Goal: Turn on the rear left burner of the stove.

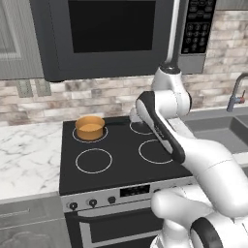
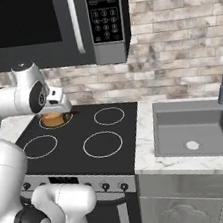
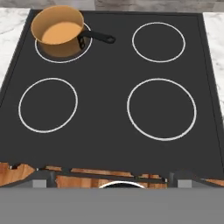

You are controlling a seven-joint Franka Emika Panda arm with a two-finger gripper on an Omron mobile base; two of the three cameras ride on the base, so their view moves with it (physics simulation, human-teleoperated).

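Hand camera looking straight down on stove [image 3: 109, 144], black glass top with four white ring outlines. Gripper state: cannot tell, fingertips not resolvable at bottom of hand view; in the base views the hand is masked by the arm's own links.

Rear left burner [image 3: 43, 54] up and left of the hand's line of sight, ring white, not glowing. Copper saucepan [image 3: 59, 30] sitting on that ring, covering most of it; black handle [image 3: 96, 37] pointing toward the rear right ring [image 3: 158, 41]. Same pan seen in left base view [image 1: 90, 127], on the far left ring, well beyond and left of the arm's forearm.

Front rings closer to the hand: smaller at left [image 3: 48, 105], larger at right [image 3: 161, 109], both white.

Knobs [image 1: 92, 203] on the silver front panel below and nearer than the hand, apart from it, nothing touching. Microwave [image 1: 111, 34] above the hand.
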